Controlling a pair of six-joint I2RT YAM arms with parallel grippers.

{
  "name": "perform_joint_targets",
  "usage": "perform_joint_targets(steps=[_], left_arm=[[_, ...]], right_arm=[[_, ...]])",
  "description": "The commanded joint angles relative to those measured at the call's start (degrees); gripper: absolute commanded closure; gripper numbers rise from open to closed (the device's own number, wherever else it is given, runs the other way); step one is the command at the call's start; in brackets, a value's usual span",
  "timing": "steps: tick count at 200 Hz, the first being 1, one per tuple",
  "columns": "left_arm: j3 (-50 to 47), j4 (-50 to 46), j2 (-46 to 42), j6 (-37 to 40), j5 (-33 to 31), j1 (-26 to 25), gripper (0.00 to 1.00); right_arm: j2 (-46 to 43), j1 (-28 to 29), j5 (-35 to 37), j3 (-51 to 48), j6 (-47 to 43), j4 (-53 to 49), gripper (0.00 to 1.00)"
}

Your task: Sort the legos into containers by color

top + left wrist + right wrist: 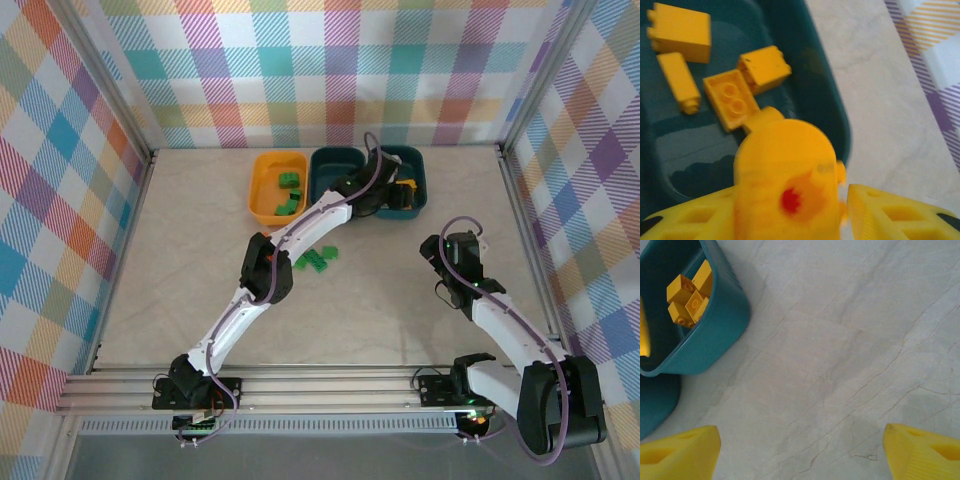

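Pale marbled tabletop [380, 305] between pastel plaid walls [330, 70]

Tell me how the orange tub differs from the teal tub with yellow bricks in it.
The orange tub holds green bricks; the teal tub holds yellow bricks. The orange tub sits leftmost in the row, the teal tub rightmost. Both are shallow, rounded tubs of like size.

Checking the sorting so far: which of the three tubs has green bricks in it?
The yellow-orange tub, leftmost of the three, holds green bricks; the other two are dark teal tubs.
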Motion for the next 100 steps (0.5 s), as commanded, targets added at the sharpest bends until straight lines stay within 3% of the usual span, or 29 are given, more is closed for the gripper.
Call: perform_joint_targets(steps=[1, 27, 63, 79, 100], left_arm=[[2.4, 2.6, 0.2, 0.1, 0.4, 1.0, 0.37], [2.6, 3.0, -1.1, 1.3, 2.1, 1.7, 0.26], [1.0, -1.6, -8.0, 2.6, -0.7, 1.5, 0.28], [-7.7, -3.5, -14.7, 1.3, -6.6, 1.6, 0.29], [-30.6, 0.4, -27.8, -4.3, -15.0, 2.3, 0.29]], right_arm=[[0.8, -0.4, -1.8, -0.5, 0.5, 2.3, 0.15], [1.3, -0.4, -2.0, -0.5, -0.3, 2.9, 0.14], [1.1, -0.3, -2.7, -1.1, -1.4, 4.6, 0.14], [1.0, -0.3, -3.5, -1.2, -1.8, 5.4, 0.15], [0.7, -0.3, -4.7, -1.2, -2.1, 6.0, 0.17]])
